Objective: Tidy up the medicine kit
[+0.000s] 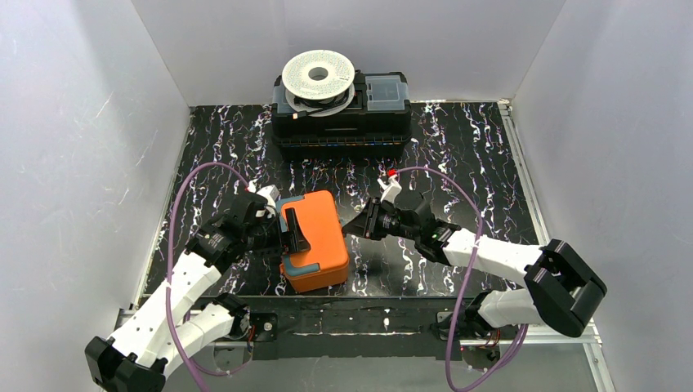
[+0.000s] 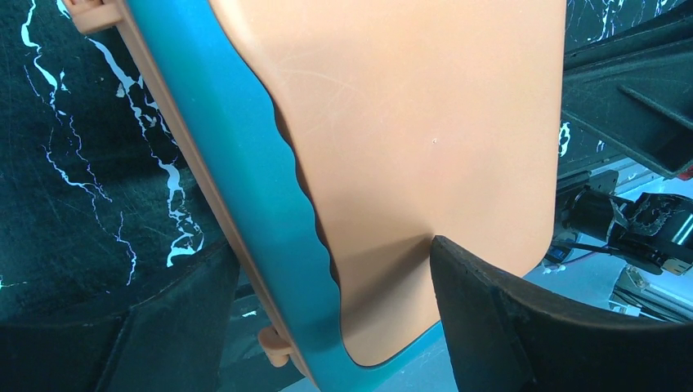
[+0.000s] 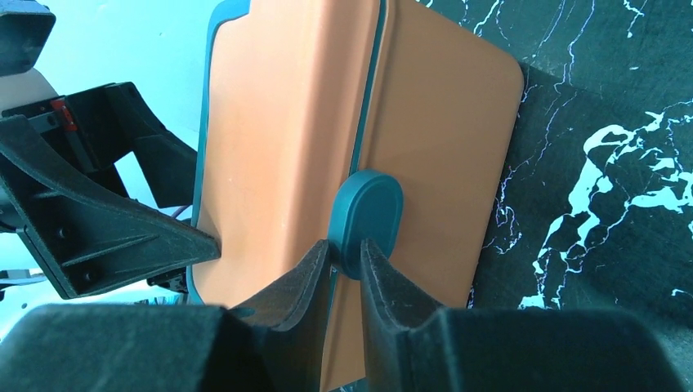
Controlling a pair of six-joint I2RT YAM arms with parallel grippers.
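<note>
Orange shell: the medicine kit point(image 1: 317, 237) lies closed on the counter point(image 1: 458, 155), left of centre in the lower half of the top view.
Teal trim: a teal-grey rim point(image 3: 377, 49) follows the kit's seam. The oval latch point(image 3: 366, 214) sits on that seam, mid-frame in the right wrist view.
Left claw point(image 1: 288, 235): it is clamped on the kit's left end, with one black finger laid across the lid. In its own wrist view the fingers point(image 2: 523, 327) flank the box, and the lower-right one presses against the orange face.
Right claw point(image 1: 353, 226): it meets the kit's right edge. Its fingers point(image 3: 298, 282) are drawn in to a narrow slit, with the lower end of the latch pinched between the tips.
Surface: the counter is black with white veining.
Back of frame: a black case point(image 1: 342, 122) stands at upper centre against the rear wall, well apart from the kit. A white spool point(image 1: 319, 77) rests on its left half.
Cables: a purple cable point(image 1: 184, 188) arcs over the left arm, and another arcs over the right arm.
</note>
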